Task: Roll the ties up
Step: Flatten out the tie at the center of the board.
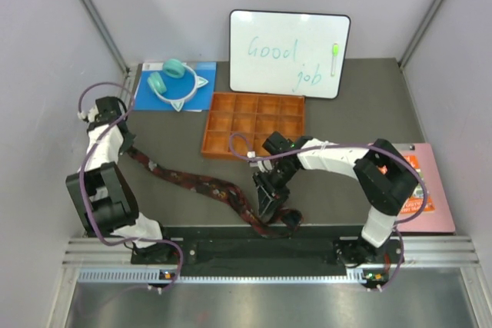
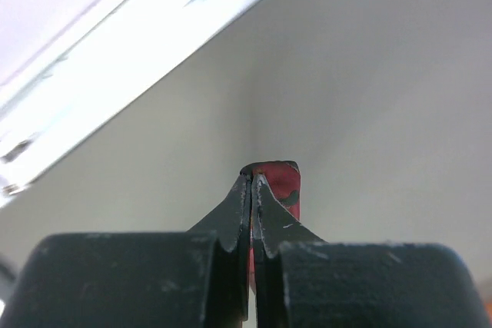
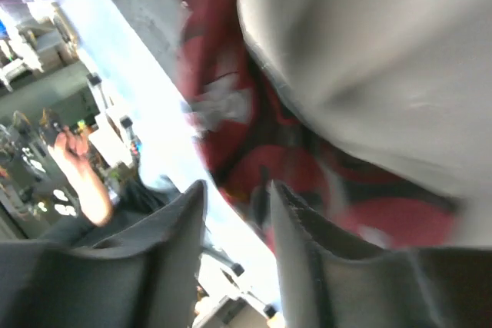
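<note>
One dark maroon-red tie with a black pattern lies unrolled on the table, running diagonally from the left arm down to the front edge near the middle. My left gripper is shut on its narrow end; in the left wrist view the jaws pinch the red fabric, which is lifted off the table. My right gripper points down over the bunched wide end. In the blurred right wrist view its fingers stand apart, with the tie just beyond and against the right finger.
An orange compartment tray stands behind the tie. A whiteboard leans at the back. Teal headphones lie on a blue sheet at the back left. A pink pad lies at the right edge.
</note>
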Available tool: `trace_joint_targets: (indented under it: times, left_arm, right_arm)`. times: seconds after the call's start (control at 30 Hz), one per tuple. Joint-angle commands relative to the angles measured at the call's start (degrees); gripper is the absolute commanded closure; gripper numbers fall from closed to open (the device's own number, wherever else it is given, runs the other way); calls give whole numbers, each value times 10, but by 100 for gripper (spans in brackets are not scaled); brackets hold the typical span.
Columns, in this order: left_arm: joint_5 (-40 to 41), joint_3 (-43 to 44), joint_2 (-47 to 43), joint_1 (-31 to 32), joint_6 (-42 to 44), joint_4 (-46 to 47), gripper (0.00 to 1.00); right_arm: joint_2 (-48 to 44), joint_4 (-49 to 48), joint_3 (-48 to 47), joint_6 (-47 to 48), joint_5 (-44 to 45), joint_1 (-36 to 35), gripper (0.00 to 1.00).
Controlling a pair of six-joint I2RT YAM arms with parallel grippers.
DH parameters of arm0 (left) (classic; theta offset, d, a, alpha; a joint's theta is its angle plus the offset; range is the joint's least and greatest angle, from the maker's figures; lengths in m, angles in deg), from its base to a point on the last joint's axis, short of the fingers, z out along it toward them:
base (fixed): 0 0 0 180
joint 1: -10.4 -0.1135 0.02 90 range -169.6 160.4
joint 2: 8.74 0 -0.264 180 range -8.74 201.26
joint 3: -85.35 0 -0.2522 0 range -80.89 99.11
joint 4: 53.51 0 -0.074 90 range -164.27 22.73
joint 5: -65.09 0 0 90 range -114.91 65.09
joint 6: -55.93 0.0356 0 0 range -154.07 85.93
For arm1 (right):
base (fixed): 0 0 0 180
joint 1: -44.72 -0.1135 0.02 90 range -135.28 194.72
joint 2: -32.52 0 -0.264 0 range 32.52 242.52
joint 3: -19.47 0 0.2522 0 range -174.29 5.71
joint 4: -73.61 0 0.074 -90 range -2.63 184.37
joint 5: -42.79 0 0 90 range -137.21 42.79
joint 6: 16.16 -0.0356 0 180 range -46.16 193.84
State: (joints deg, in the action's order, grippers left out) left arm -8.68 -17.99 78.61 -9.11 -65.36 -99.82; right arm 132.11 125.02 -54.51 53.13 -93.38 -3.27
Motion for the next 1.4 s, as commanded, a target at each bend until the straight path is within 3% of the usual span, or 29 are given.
trace_joint_targets:
  times: [0.0,0.07,0.27,0.53,0.77,1.07,1.17,1.37]
  left_arm:
    - [27,-5,-14,-4,43,-60,100]
    - [6,-13,-7,-4,43,-66,100]
    - [-44,-40,-10,-4,61,-73,100]
    - [-72,-71,-69,-1,69,-91,100]
    - [-80,-95,-89,5,69,-77,100]
    - [-79,-90,-82,5,73,-76,100]
    - [-77,-90,-80,5,73,-74,100]
    - [-75,-90,-86,5,73,-75,100]
  right_arm:
    - [7,23,-40,4,26,46,49]
    - [-4,30,-44,-7,63,68,37]
    - [-118,34,4,-60,218,80,35]
    - [-339,58,150,-169,379,69,27]
    - [-360,31,229,-259,421,-25,27]
    - [-353,-24,254,-277,431,-40,39]
    - [-381,-30,252,-272,436,-50,39]
    - [-520,-12,281,-286,494,-60,41]
